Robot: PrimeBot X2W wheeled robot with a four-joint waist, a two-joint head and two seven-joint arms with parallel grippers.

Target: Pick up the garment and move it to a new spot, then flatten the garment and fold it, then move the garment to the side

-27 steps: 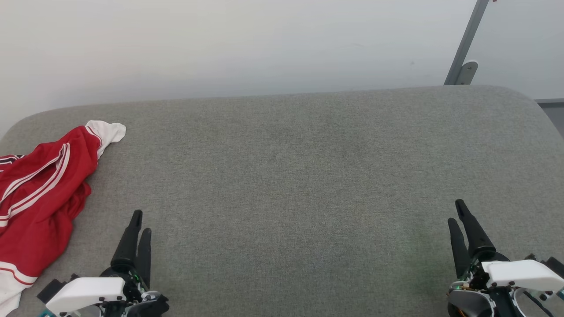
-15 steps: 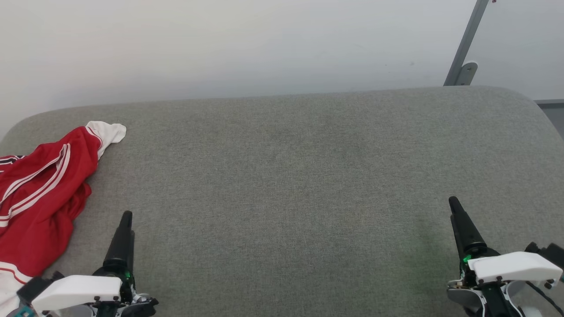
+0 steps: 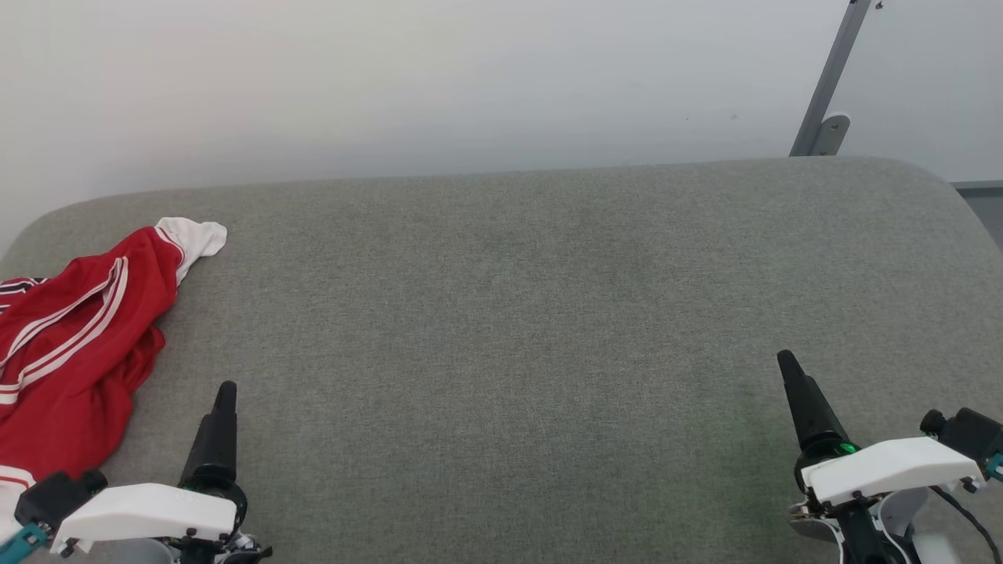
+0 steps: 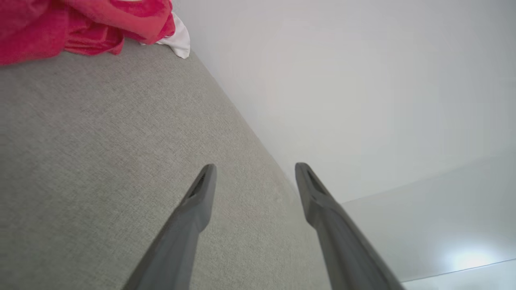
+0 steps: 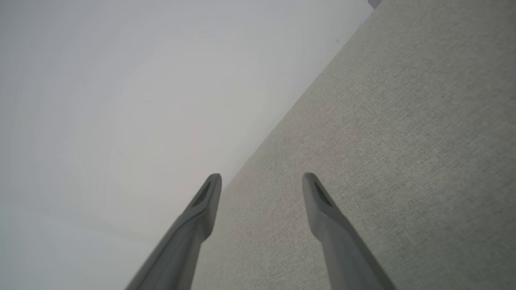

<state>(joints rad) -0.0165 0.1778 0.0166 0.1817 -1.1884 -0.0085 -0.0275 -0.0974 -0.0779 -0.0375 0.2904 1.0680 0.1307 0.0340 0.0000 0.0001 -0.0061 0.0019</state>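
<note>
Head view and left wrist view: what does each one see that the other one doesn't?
Head view's extras: the right pincer, a grey metal post by the white wall, and the white stripes on the red shirt.
Left wrist view's extras: the left pincer seen from behind, with an open gap between its two fingers.
Shared: the red shirt with its white sleeve end, the grey cushion, the white wall and the left pincer.
</note>
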